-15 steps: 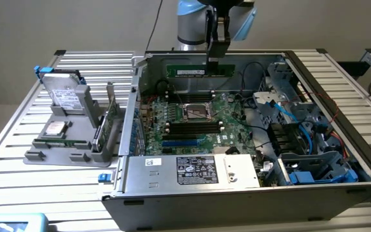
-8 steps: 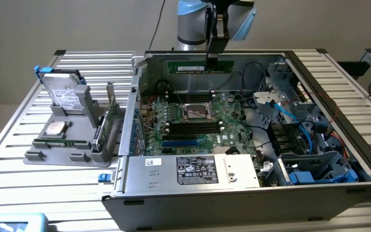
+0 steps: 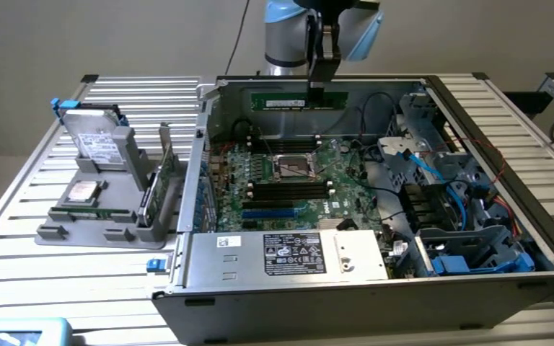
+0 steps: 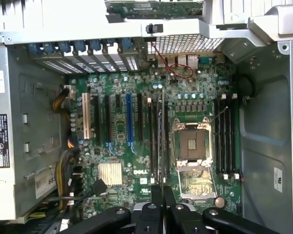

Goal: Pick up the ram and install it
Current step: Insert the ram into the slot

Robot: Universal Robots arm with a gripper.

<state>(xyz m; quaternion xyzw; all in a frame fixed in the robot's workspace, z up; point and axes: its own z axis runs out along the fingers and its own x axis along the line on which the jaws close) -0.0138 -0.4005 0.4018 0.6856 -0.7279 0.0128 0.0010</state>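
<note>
Wrist view: the pincer pinches the ram by its upper edge. The stick hangs edge-on above the motherboard slots inside the open case, toward the bench's far edge. It looks light, stiff and fragile, so it is best held by its bare edges.

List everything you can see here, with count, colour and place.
ram: one, green, held over the case
computer case: one, grey, open, on the table
motherboard: one, green, inside the case
power supply: one, silver, inside the case
tray: one, grey, the exterior view's left of the case
hard drive: one, silver, on the tray
expansion card: one, green, upright on the tray
table: one, silver slats, under everything
gripper: one, black, shut on the ram
</note>
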